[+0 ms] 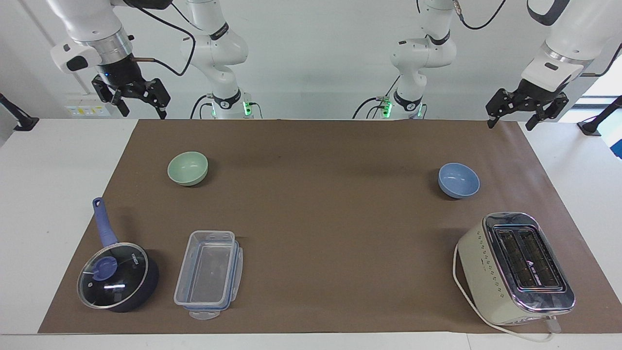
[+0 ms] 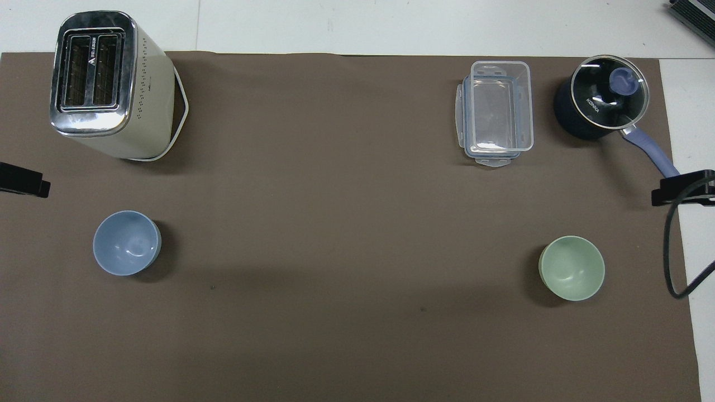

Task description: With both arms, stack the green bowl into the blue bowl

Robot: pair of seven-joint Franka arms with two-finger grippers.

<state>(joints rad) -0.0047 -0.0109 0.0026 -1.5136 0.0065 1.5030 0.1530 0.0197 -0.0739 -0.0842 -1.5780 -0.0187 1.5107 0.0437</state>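
The pale green bowl (image 1: 187,168) (image 2: 571,268) sits upright on the brown mat toward the right arm's end. The periwinkle blue bowl (image 1: 458,180) (image 2: 127,243) sits upright toward the left arm's end, about as near to the robots. Both are empty and a wide stretch of mat lies between them. My right gripper (image 1: 142,111) (image 2: 682,190) hangs open and empty over the middle of the mat's short edge, well above the green bowl's end. My left gripper (image 1: 510,122) (image 2: 22,187) hangs open and empty over the middle of the mat's short edge at the blue bowl's end.
A cream toaster (image 1: 515,267) (image 2: 106,84) with its white cord stands farther from the robots than the blue bowl. A clear lidded food box (image 1: 209,272) (image 2: 497,111) and a dark blue lidded saucepan (image 1: 116,277) (image 2: 600,100) lie farther out than the green bowl.
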